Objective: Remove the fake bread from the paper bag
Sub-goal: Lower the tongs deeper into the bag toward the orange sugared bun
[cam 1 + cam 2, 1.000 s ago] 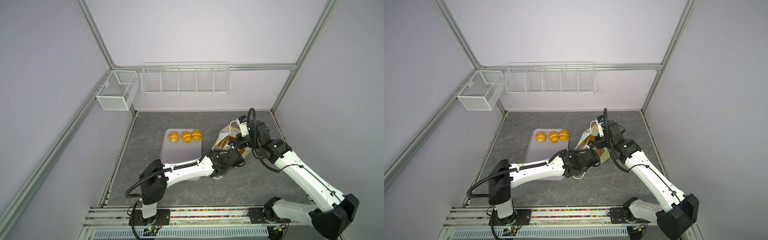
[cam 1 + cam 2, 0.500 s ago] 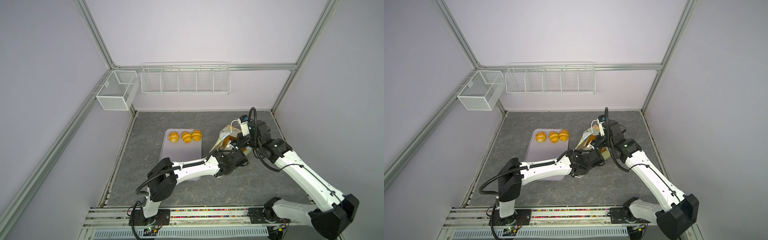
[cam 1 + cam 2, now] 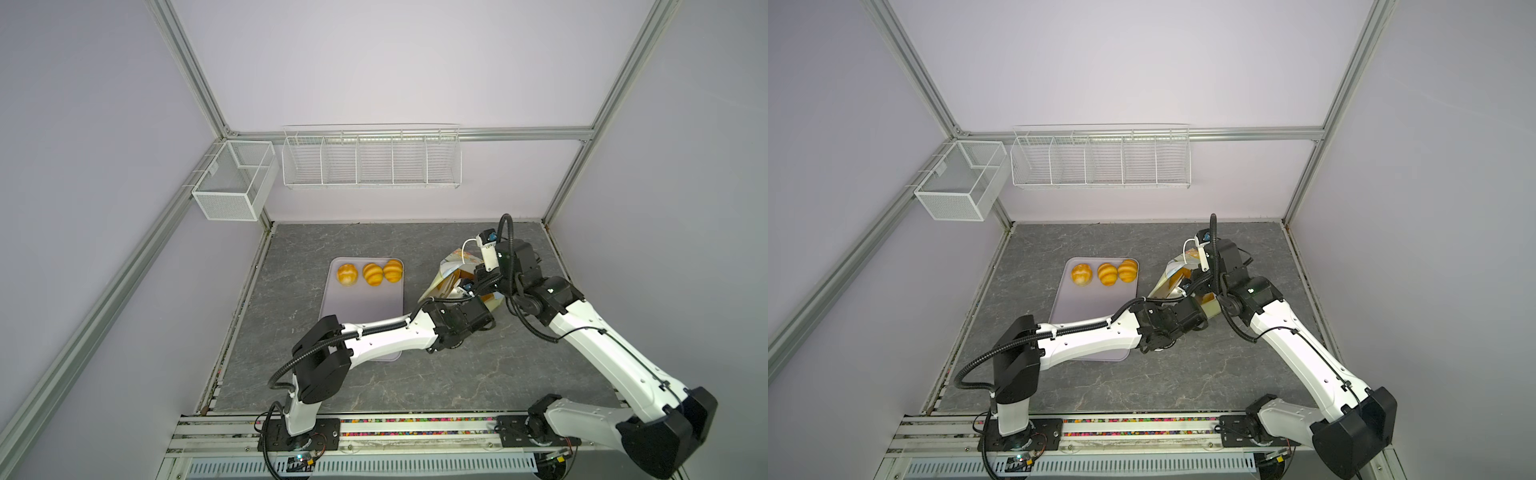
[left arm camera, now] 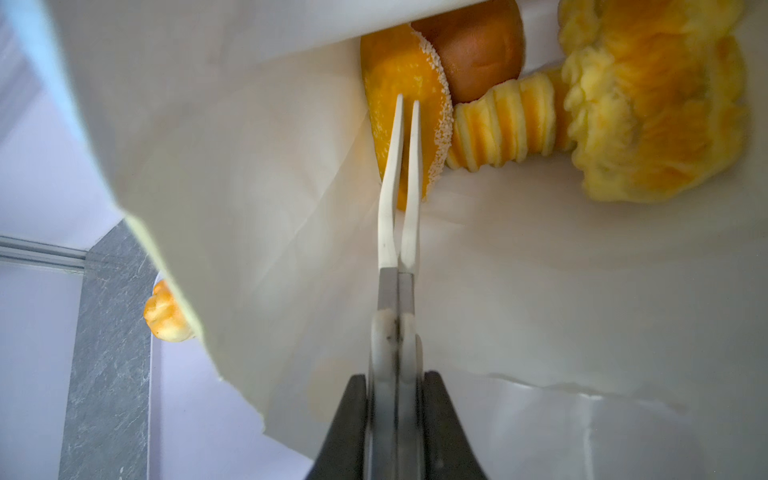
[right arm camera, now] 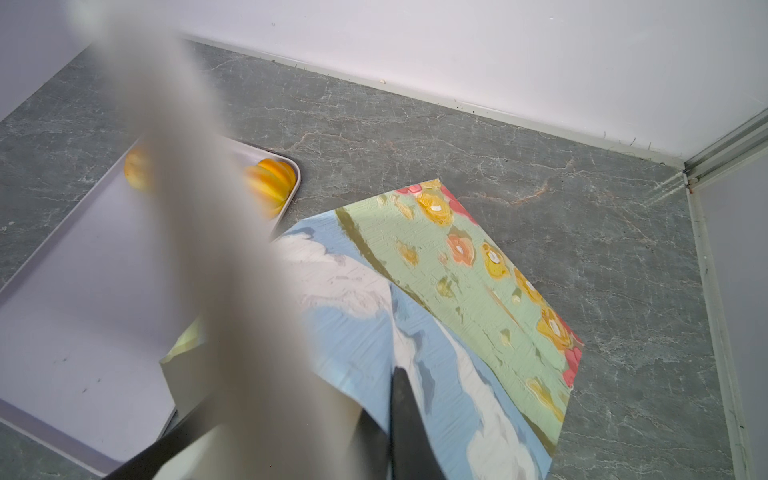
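Inside the paper bag, which leans over toward the right edge of the tabletop, the left claw has its two thin white fingers drawn almost together. No bread shows between them. Their tips lie across the face of the speckled oval bread, which stands on edge against the bag's white wall. This toy looks glossy, light and rounded, so narrow fingers would likely slide off its smooth face. Its gritty sugared rim seems the surer place to pinch.

Just behind it sits the brown bun. A slim ridged loaf touches both, and a bigger ridged loaf lies deeper in. Their ridges should give some bite.

The right claw appears pinched shut on the bag's upper wall. The paper is thin and would crease easily.

Toward the far edge, three golden buns lie on a tray, well apart from both claws.
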`<action>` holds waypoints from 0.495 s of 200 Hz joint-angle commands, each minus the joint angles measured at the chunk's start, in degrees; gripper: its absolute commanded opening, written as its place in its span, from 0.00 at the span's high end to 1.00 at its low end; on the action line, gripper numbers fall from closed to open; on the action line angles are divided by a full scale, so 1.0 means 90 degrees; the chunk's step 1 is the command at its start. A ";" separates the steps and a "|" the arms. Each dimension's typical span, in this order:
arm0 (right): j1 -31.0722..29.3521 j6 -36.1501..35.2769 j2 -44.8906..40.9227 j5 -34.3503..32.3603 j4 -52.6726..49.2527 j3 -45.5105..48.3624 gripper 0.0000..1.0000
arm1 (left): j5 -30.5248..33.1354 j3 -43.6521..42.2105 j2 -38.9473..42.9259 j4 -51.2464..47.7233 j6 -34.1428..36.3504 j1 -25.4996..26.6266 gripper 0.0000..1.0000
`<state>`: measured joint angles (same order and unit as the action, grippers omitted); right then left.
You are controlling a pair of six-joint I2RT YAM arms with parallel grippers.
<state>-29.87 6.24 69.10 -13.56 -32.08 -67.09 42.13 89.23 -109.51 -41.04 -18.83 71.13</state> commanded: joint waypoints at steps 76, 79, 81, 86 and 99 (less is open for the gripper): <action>-0.0100 0.0105 0.0144 0.0174 -0.0039 -0.0036 0.93 | -0.1213 -0.0368 0.0962 -0.0493 0.0091 -0.0003 0.96; -0.0100 0.0104 0.0144 0.0170 -0.0040 -0.0036 0.93 | -0.1220 -0.0352 0.0936 -0.0540 0.0099 -0.0003 0.96; -0.0107 0.0105 0.0142 0.0172 -0.0038 -0.0036 0.93 | -0.1223 -0.0339 0.0925 -0.0558 0.0102 -0.0003 0.95; -0.0107 0.0101 0.0137 0.0178 -0.0039 -0.0035 0.93 | -0.1226 -0.0327 0.0881 -0.0599 0.0123 -0.0001 0.93; -0.0108 0.0108 0.0135 0.0197 -0.0048 -0.0035 0.93 | -0.1187 -0.0316 0.0793 -0.0612 0.0129 -0.0003 0.86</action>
<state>-30.52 6.24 69.58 -12.36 -32.03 -67.09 32.51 85.93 -102.26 -45.12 -18.04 70.98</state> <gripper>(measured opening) 0.068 0.182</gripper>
